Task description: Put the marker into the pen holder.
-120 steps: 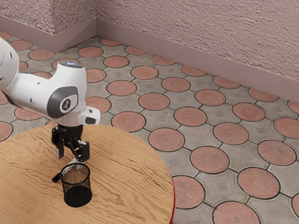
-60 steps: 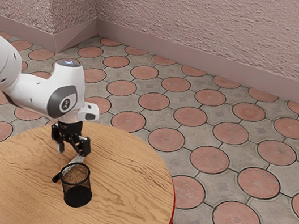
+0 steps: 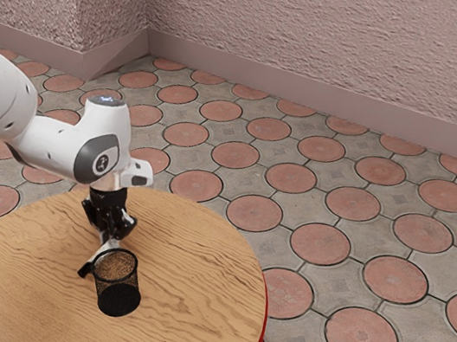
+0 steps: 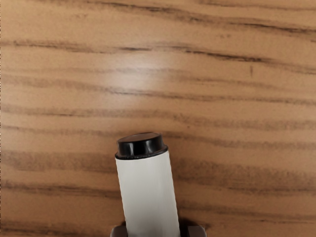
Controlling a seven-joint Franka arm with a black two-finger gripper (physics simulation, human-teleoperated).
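- One marker (image 4: 148, 195), white and smooth-barrelled, sits gripped in the tool (image 3: 110, 233), a finger pressed to either side
- Its long axis slants from the fingers toward the exterior view's lower left, ending in a glossy black round end (image 4: 140, 146); whether it touches the worktop (image 3: 201, 285), I cannot tell
- Just beside it, toward the exterior view's right and nearer that camera, stands the pen holder (image 3: 118, 299), upright and open-mouthed, a dark mesh cylinder
- That slant looks like the crux: the marker probably needs lifting, then tipping steeper over the rim, or it may knock the mesh
- Around them spreads streaky wood grain, and beyond it red-disc floor tiles (image 3: 291, 177) and a rough plaster wall (image 3: 338, 40)
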